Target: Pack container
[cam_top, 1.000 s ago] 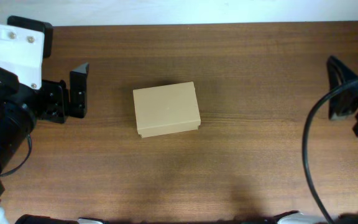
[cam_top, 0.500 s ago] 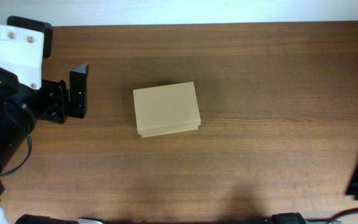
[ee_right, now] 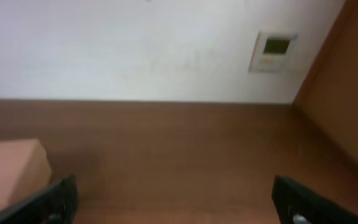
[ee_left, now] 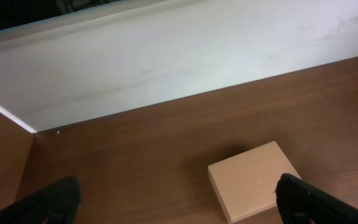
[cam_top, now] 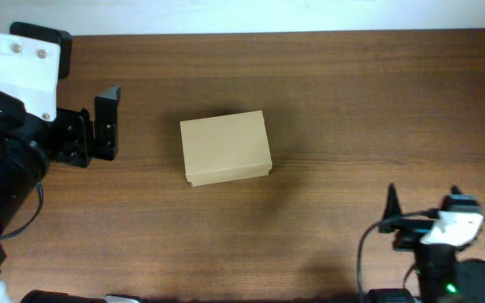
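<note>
The container [cam_top: 226,148], a plain tan cardboard box with its flap lid shut, lies at the table's middle. It also shows in the left wrist view [ee_left: 253,179] and at the left edge of the right wrist view [ee_right: 8,173]. My left gripper [cam_top: 108,123] is open and empty, to the left of the box and apart from it; its fingers sit wide apart in the left wrist view [ee_left: 179,205]. My right gripper [cam_top: 423,209] is open and empty near the front right of the table, far from the box; it also shows in its own view [ee_right: 179,205].
The brown wooden table [cam_top: 352,101] ends at a white wall along the back [ee_left: 166,56]. A small wall panel [ee_right: 273,50] hangs on that wall. A black cable [cam_top: 362,261] loops by the right arm at the front edge.
The right arm has swung from the far right edge down to the front right of the table. The left arm and the box have not moved.
</note>
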You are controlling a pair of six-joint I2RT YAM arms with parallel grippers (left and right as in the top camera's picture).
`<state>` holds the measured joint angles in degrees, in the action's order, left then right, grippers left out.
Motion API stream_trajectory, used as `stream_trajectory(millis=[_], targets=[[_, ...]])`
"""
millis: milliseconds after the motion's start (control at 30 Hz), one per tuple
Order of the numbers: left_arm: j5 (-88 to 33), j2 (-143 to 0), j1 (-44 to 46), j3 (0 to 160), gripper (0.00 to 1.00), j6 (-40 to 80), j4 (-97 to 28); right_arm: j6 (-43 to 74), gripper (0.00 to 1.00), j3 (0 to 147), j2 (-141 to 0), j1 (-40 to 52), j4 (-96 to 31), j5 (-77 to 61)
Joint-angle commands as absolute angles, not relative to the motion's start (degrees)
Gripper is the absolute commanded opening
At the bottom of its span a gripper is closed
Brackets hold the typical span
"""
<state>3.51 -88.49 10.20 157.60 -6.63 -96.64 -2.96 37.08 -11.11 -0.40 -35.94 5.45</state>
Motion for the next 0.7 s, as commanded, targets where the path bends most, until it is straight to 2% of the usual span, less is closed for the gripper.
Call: stream_trajectory(millis=[0,267,667], targets=[[4.1,-88.4,10.0,157.6,1.00,-6.7,-96.6,-2.6,0.99,29.6,-8.1,-0.9,-31.1,5.0],[4.1,-88.4,10.0,157.6,1.00,-6.7,-96.6,-2.6,0.99,12.8,-0.6,-0.9,-16.3,4.8],[4.1,-88.4,10.0,157.6,1.00,-6.7,-96.6,-2.5,1.00,4.6,-0.1,-0.7,-14.3,4.9]])
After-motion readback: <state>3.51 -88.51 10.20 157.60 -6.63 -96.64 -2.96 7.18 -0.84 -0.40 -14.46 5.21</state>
